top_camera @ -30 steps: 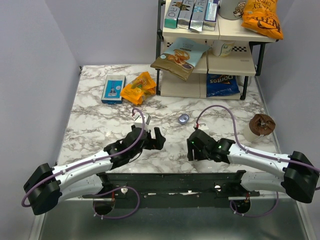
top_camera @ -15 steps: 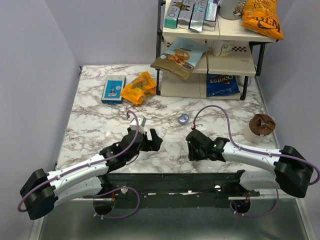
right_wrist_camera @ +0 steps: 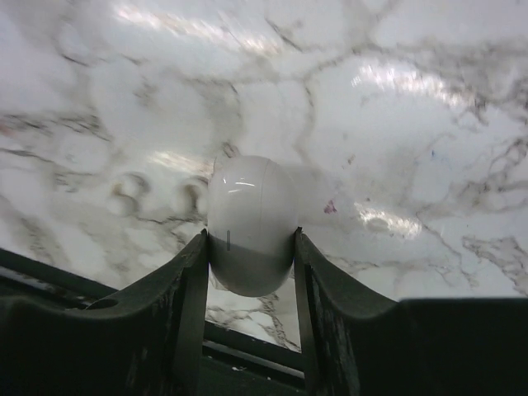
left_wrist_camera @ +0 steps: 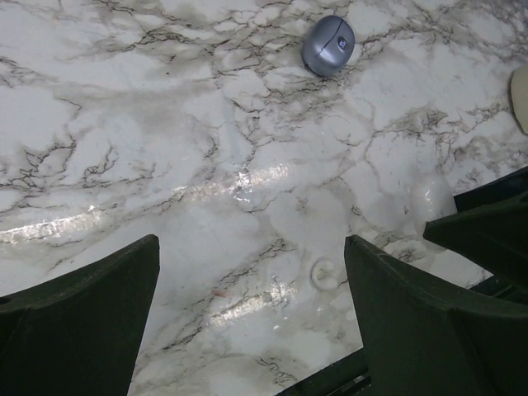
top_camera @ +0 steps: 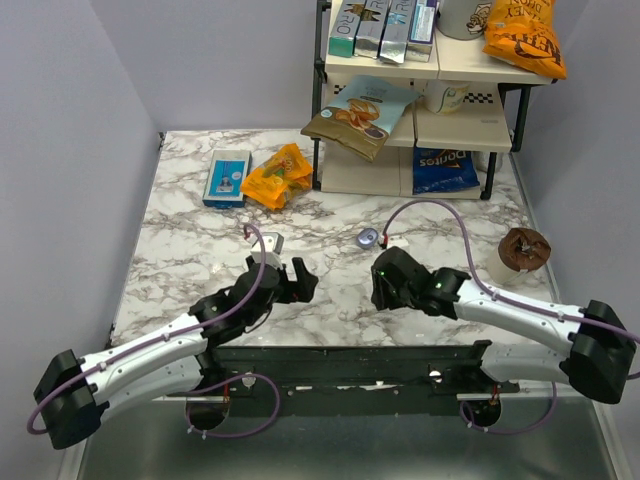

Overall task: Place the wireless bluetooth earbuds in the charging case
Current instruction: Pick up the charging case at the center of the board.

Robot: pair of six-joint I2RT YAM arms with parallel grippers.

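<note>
White and glossy, an ovoid (right_wrist_camera: 252,206) sits clamped between the right gripper's (right_wrist_camera: 250,239) fingers. Its long axis runs along them and its rounded end points away, low at the marble table (top_camera: 180,230). Both wrist views show it; from above the gripper hides it. A round blue-lilac puck lies flat just beyond that gripper, on the far side. The left gripper (left_wrist_camera: 252,241) hangs spread wide, holding nothing; its view shows the puck well ahead.

The right pincer (right_wrist_camera: 249,241) gripped a smooth white egg-shaped object (right_wrist_camera: 252,206) between both fingers, the marble counter (right_wrist_camera: 396,107) behind it.
</note>
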